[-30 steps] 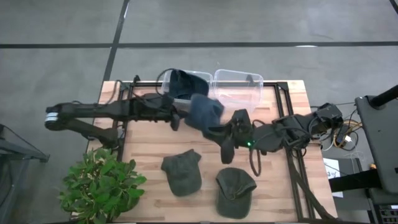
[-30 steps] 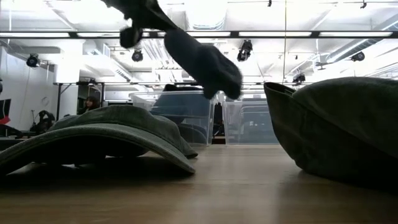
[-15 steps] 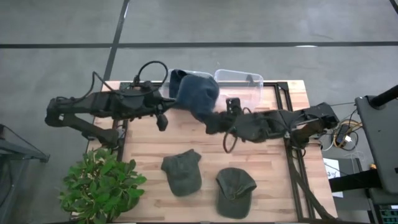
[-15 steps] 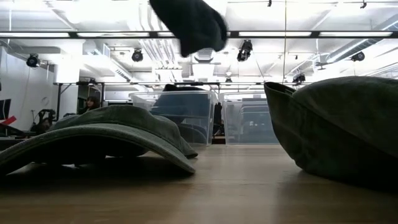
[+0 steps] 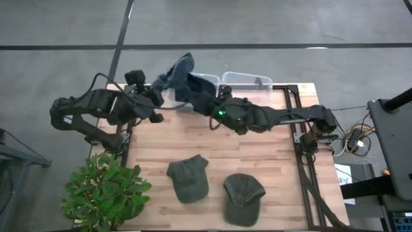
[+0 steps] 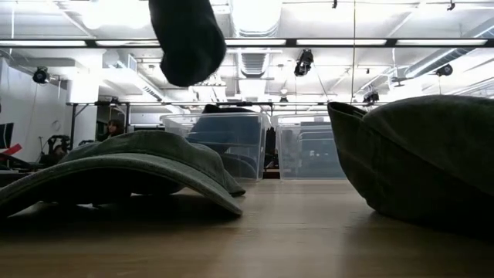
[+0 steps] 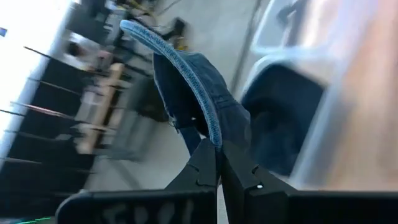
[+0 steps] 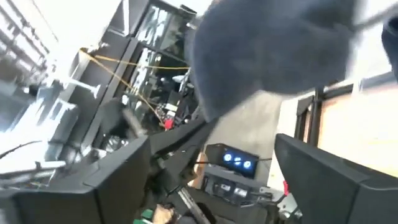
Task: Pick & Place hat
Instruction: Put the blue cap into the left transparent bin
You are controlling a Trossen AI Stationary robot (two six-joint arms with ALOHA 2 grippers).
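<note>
Blue hat (image 5: 182,72) pinched by left gripper (image 7: 217,152); two green hats (image 5: 188,178); two bins (image 5: 245,91).

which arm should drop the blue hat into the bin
Left. Its fingers are shut on the blue denim hat's brim, right over the clear plastic bin holding a dark hat. The right gripper is only alongside it.
</note>
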